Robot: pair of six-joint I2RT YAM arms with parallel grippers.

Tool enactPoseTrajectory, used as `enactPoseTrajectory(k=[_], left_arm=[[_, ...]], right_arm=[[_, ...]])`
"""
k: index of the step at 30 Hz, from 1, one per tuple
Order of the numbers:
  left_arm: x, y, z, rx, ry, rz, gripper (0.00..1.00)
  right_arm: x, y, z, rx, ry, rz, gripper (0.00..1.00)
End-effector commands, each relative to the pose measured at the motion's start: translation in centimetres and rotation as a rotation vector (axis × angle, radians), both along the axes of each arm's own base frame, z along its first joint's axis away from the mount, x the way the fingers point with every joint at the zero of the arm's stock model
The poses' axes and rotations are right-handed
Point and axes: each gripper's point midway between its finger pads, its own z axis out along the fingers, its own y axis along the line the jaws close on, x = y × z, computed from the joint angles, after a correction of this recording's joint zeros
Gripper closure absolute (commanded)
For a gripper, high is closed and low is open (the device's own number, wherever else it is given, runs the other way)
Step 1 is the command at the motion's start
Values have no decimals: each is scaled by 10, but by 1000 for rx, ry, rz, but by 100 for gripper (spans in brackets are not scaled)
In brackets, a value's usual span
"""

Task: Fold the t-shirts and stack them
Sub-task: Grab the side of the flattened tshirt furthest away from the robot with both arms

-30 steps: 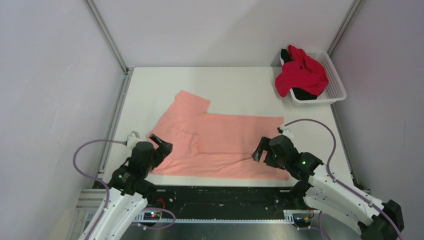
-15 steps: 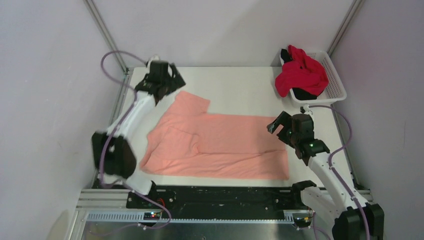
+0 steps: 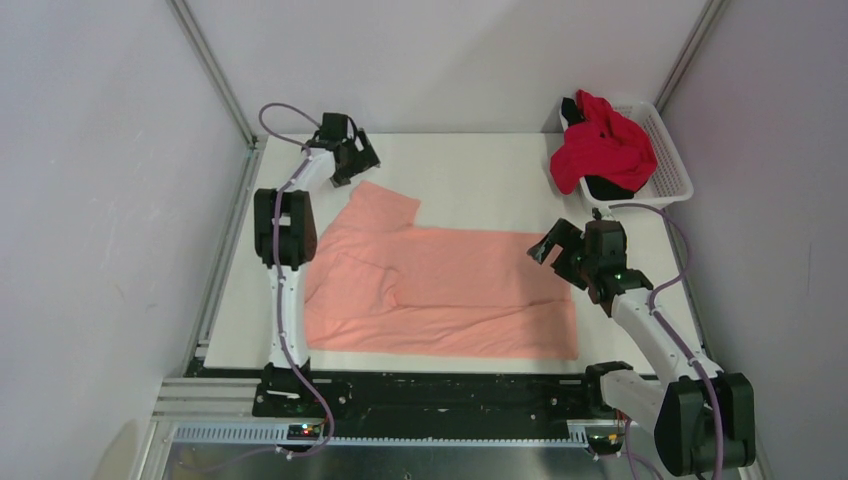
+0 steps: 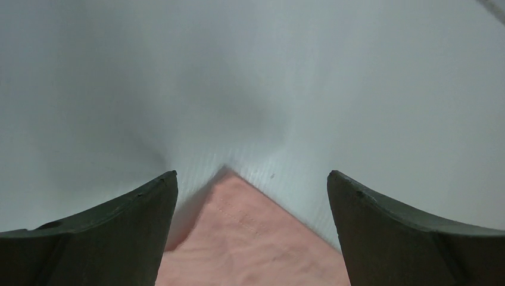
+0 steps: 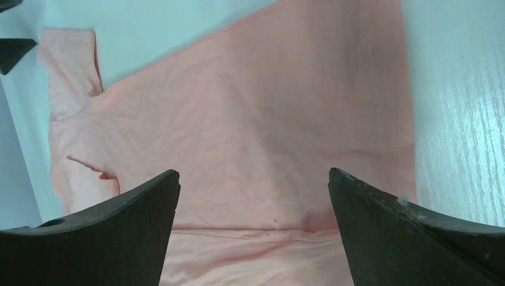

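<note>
Salmon-pink t-shirt (image 3: 440, 290) flat on counter (image 3: 480, 170); left gripper (image 3: 351, 160) spread at 11 o'clock sleeve, right gripper (image 3: 553, 246) spread over 2 o'clock corner.

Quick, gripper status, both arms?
Left gripper: open, empty, at a corner of the pink shirt.
Right gripper: open, empty, above the pink shirt.

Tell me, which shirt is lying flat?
The salmon-pink shirt lies spread out on the table. The red shirt and the black shirt are bunched up in the white basket.
</note>
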Motion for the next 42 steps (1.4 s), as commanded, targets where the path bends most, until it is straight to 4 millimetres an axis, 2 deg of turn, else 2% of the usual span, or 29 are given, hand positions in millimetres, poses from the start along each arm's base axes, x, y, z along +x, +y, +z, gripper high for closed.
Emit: enactPoseTrajectory(k=[1, 4, 11, 13, 16, 21, 23, 26, 28, 30, 31, 32, 33, 34, 35, 36, 37, 40, 41, 42], left_arm=[[5, -15, 16, -104, -11, -22, 0], [1, -16, 4, -123, 18, 0, 0], [-21, -48, -16, -217, 97, -106, 0], [-29, -53, -14, -207, 101, -134, 0], [-40, -57, -18, -168, 111, -166, 10], [-47, -51, -23, -99, 125, -166, 32], [-49, -52, -23, -75, 130, -179, 37], [-49, -48, -22, -2, 127, -174, 45], [-48, -45, -20, 41, 124, -160, 53], [-44, -44, -17, 80, 114, -158, 64], [-43, -46, -16, 95, 107, -172, 75], [-40, -48, -12, 97, 94, -182, 81], [-39, -53, -10, 95, 86, -213, 95], [-36, -57, -6, 98, 70, -240, 99], [-35, -64, -2, 78, 58, -271, 99], [-34, -67, 0, 75, 50, -292, 100], [-34, -70, 3, 66, 44, -308, 100], [-38, -72, 12, 70, 33, -324, 100], [-42, -71, 9, 76, 43, -321, 100], [-43, -71, 16, 78, 31, -321, 100]], right_arm=[[17, 1, 24, 0, -85, 22, 1], [17, 1, 23, 8, -79, 22, 0], [15, -2, 18, 9, -55, 11, 1], [15, -2, 17, 9, -51, 10, 1], [15, -2, 16, 6, -48, 12, 1], [15, -3, 12, -2, -39, 19, 1], [15, -4, 10, -9, -34, 17, 1], [14, -7, 8, -27, -27, 8, 1], [15, -9, 6, -36, -21, 1, 1], [16, -11, 3, -49, -17, -3, 1], [16, -12, 0, -57, -10, -5, 0], [17, -15, -2, -75, -7, -16, 1], [18, -17, -4, -88, 3, -21, 1], [20, -22, -6, -124, 7, -41, 0], [24, -35, -6, -189, 21, -91, 1], [26, -36, -7, -222, 33, -98, 1], [32, -48, -10, -293, 74, -146, 1], [46, -61, -4, -403, 129, -233, 1], [56, -65, -6, -437, 158, -265, 1], [68, -65, -11, -452, 181, -271, 1]])
